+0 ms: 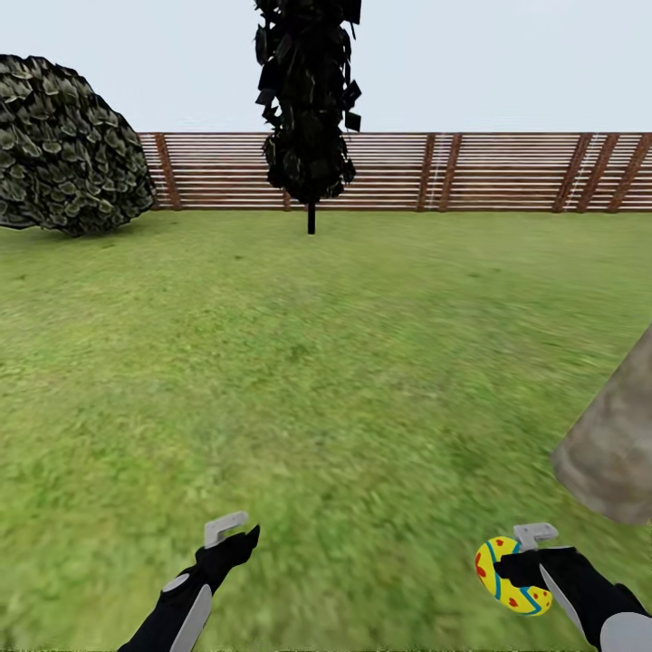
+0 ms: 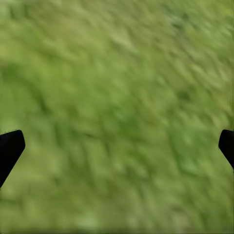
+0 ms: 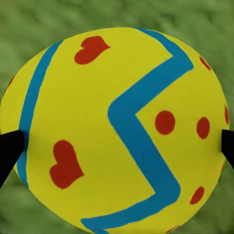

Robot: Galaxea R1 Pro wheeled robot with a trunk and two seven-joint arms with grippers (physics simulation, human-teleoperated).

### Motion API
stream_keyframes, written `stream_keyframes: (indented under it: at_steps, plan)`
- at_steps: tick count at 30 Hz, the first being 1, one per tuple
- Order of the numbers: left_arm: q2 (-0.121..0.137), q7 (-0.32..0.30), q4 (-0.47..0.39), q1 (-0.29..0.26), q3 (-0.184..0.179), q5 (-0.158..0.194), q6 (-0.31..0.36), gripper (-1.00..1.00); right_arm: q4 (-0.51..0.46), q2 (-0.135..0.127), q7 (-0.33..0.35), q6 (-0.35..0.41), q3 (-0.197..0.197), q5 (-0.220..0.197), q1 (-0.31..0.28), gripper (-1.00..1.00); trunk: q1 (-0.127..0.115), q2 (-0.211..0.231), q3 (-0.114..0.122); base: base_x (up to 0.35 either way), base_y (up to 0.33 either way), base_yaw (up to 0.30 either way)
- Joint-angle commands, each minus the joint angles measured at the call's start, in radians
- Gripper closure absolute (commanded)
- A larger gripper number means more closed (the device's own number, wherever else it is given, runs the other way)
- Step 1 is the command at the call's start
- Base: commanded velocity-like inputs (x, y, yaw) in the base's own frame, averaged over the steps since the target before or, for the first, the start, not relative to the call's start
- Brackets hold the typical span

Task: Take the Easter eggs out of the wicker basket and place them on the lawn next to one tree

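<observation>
One Easter egg (image 1: 503, 580), yellow with red marks and a blue zigzag band, is held low over the lawn (image 1: 344, 362) with my right gripper (image 1: 522, 556) shut on it. In the right wrist view the egg (image 3: 97, 112) sits between the two black fingertips (image 3: 9, 148) of the right gripper (image 3: 117, 146). My left gripper (image 1: 234, 536) hangs open and empty over grass, its fingertips (image 2: 9, 148) spread wide in the left wrist view. A grey-brown tree trunk (image 1: 616, 444) rises at the right edge, just beyond the right gripper. The wicker basket is out of view.
A dark narrow cypress-like tree (image 1: 308, 109) stands far ahead before a slatted wooden fence (image 1: 453, 172). A round leafy bush (image 1: 63, 145) sits at the far left. Open grass stretches between me and the fence.
</observation>
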Motion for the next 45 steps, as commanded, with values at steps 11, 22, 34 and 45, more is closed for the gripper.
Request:
stream_keyframes:
  at_steps: [11, 22, 34, 45]
  plan:
    - [-0.001, -0.003, -0.002, 0.000, 0.004, 0.010, 0.007, -1.00, -0.002, -0.001, 0.004, 0.005, 0.002, 0.007, 0.000, 1.00, 0.005, -0.003, -0.038, 0.000, 0.000, 0.000]
    - [-0.001, -0.003, -0.002, 0.000, 0.004, 0.010, 0.007, -1.00, -0.002, 0.000, 0.004, 0.005, 0.002, 0.007, 0.000, 1.00, 0.010, -0.006, -0.079, 0.000, 0.000, 0.000]
    - [-0.001, -0.003, -0.002, 0.000, 0.004, 0.010, 0.006, -1.00, -0.002, 0.001, 0.003, 0.005, 0.003, 0.007, 0.000, 1.00, 0.015, -0.008, -0.126, 0.000, 0.000, 0.000]
    - [-0.001, -0.003, -0.003, 0.000, 0.004, 0.010, 0.006, -1.00, -0.002, 0.001, 0.003, 0.005, 0.004, 0.007, 0.000, 1.00, 0.020, -0.011, -0.168, 0.000, 0.000, 0.000]
